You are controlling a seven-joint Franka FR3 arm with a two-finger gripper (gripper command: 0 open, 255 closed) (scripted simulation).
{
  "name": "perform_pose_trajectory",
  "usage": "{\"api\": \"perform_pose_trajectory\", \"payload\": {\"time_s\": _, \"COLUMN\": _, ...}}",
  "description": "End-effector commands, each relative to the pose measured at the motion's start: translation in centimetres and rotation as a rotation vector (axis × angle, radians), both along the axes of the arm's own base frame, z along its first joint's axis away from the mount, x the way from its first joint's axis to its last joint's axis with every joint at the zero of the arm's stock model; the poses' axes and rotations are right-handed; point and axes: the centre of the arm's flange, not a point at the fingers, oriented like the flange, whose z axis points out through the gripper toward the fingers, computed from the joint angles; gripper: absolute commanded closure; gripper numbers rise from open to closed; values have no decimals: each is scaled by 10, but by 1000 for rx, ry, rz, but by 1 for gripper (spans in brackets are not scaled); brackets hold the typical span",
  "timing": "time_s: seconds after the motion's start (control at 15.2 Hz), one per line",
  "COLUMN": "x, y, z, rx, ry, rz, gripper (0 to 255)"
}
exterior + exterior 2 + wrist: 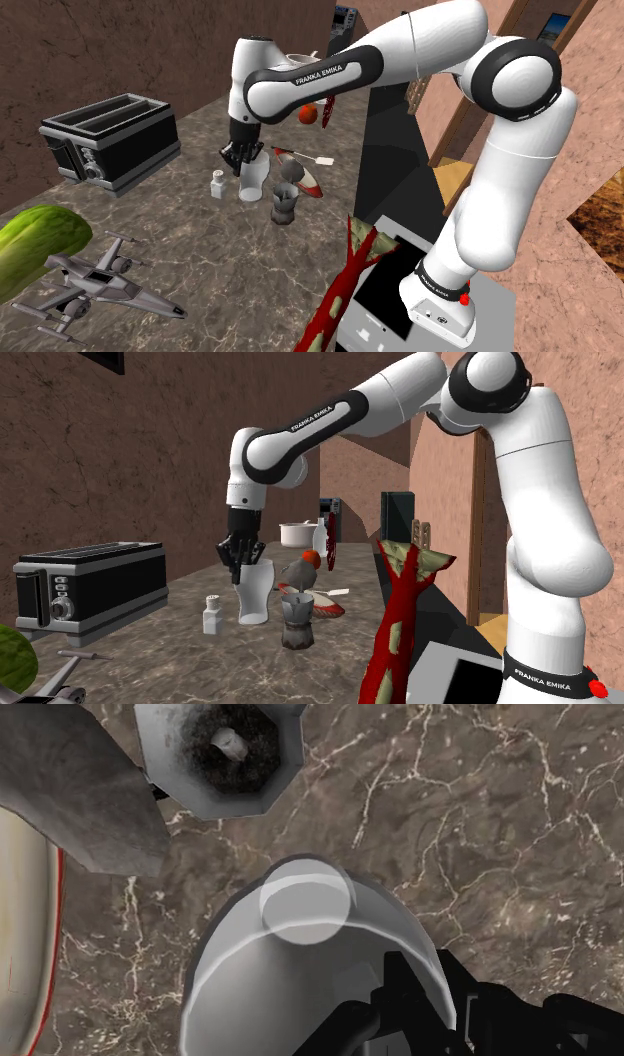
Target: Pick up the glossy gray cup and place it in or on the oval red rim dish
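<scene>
The pale grey cup (254, 183) (254, 593) stands upright on the brown marble counter. My gripper (240, 158) (243, 558) comes down on its rim from above. In the wrist view the cup (300, 929) is seen from above, and my gripper (435, 1004) is shut on its wall, one finger inside the rim and one outside. The oval dish with the red rim (303, 175) (327, 608) lies just beyond the cup, toward the shoulder view's right. A slice of the dish (25, 954) shows in the wrist view.
A grey moka pot (284, 204) (297, 618) (225, 749) stands close beside the cup and dish. A small white shaker (217, 184) (211, 615) is on the cup's other side. A black toaster (110, 140), a toy jet (90, 285) and a red-green object (345, 280) are farther off.
</scene>
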Motion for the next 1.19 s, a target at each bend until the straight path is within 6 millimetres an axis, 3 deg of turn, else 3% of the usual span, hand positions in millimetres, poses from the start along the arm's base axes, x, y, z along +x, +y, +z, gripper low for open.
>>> {"api": "perform_pose_trajectory", "payload": {"time_s": 0.0, "x": 0, "y": 1, "z": 10, "rx": 0, "ry": 0, "rz": 0, "gripper": 255}}
{"api": "perform_pose_trajectory", "payload": {"time_s": 0.86, "x": 0, "y": 1, "z": 79, "rx": 0, "ry": 0, "rz": 0, "gripper": 255}}
{"api": "perform_pose_trajectory", "payload": {"time_s": 1.12, "x": 0, "y": -50, "z": 90, "rx": 0, "ry": 0, "rz": 0, "gripper": 255}}
